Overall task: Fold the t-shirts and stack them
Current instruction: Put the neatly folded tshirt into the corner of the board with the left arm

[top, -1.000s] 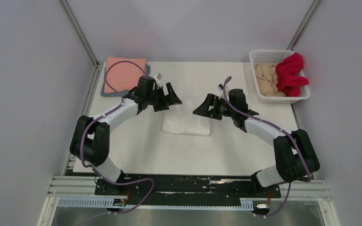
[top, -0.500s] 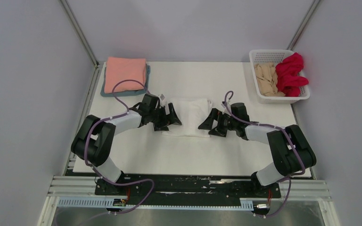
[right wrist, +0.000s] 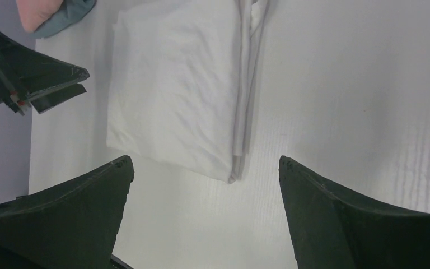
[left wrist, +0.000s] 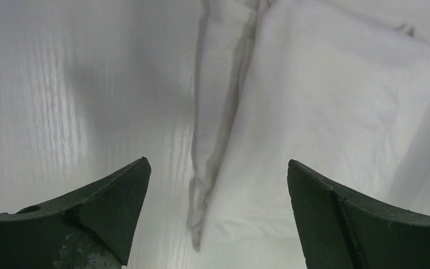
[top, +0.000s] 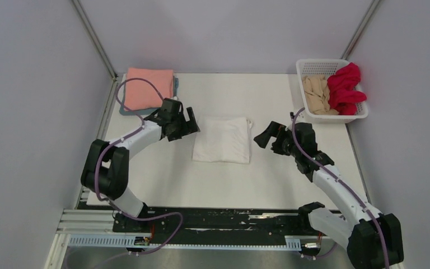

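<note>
Lying folded, white t-shirt [top: 222, 139] shows layered edges to wrist cameras

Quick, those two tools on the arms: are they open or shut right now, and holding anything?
Left tool: open, holding nothing.
Right tool: open, holding nothing.

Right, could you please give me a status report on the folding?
Open, empty: left end effector, right end effector, flanking folded white t-shirt. Far left: pink t-shirt atop grey-blue t-shirt. In basket: red t-shirt, beige t-shirt. Nothing blocking.
</note>
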Tool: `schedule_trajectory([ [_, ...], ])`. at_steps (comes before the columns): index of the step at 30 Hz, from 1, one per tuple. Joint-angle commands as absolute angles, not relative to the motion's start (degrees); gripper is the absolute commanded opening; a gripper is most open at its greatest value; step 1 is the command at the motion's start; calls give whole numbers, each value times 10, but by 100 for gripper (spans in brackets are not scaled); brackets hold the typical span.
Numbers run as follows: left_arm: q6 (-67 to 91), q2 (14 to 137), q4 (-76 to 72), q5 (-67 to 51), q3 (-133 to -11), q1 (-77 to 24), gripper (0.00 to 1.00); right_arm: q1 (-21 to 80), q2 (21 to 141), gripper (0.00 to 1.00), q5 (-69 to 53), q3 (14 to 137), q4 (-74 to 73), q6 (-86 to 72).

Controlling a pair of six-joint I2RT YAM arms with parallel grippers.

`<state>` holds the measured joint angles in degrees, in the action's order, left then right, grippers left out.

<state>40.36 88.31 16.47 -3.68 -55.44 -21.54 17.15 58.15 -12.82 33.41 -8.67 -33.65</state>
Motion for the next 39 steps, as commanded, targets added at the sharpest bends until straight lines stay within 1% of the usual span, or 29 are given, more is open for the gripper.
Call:
schedule_trajectory([
  [1,375,986,203,-15,-630,-205,100,169,524,100,-54,341,-147,-309],
  [3,368,1024,200,-57,-654,-205,100,170,506,100,-53,342,-159,-306],
  [7,369,1074,179,-102,-670,-214,94,169,478,100,-39,340,-184,-298],
  [9,370,1092,181,-103,-677,-229,88,169,467,100,-27,337,-190,-295],
  [11,372,1109,185,-95,-688,-245,80,170,456,100,-12,333,-193,-296],
  [12,373,1123,187,-93,-700,-251,71,169,450,100,-4,332,-193,-295],
  [13,374,1130,197,-83,-708,-261,67,169,445,100,-1,330,-193,-294],
  [14,376,1146,204,-74,-727,-266,58,169,441,100,17,329,-194,-292],
  [15,377,1155,224,-46,-738,-277,55,169,436,100,29,327,-195,-291],
  [16,379,1172,236,-30,-763,-286,46,169,431,100,37,325,-197,-289],
  [17,381,1181,263,7,-776,-290,40,169,426,100,43,322,-197,-289],
  [18,383,1197,278,26,-802,-297,28,170,421,100,52,319,-196,-288],
  [19,383,1205,303,58,-815,-300,23,169,415,100,59,317,-196,-286],
  [21,380,1222,328,86,-848,-303,2,170,406,100,77,311,-196,-285],
  [22,376,1228,333,101,-866,-304,0,170,403,100,83,310,-197,-284],
  [25,354,1232,352,147,-901,-304,0,169,401,100,94,307,-195,-278],
  [30,242,1218,344,289,-974,-302,0,169,411,100,101,299,-187,-272],
  [32,181,1210,318,342,-990,-300,0,170,416,100,99,295,-181,-271],
  [34,117,1201,252,380,-989,-296,0,169,422,100,99,287,-172,-272],
  [36,61,1195,203,407,-984,-288,0,169,429,100,100,283,-165,-270],
  [39,-22,1191,147,419,-986,-270,0,169,437,100,103,282,-160,-268],
])
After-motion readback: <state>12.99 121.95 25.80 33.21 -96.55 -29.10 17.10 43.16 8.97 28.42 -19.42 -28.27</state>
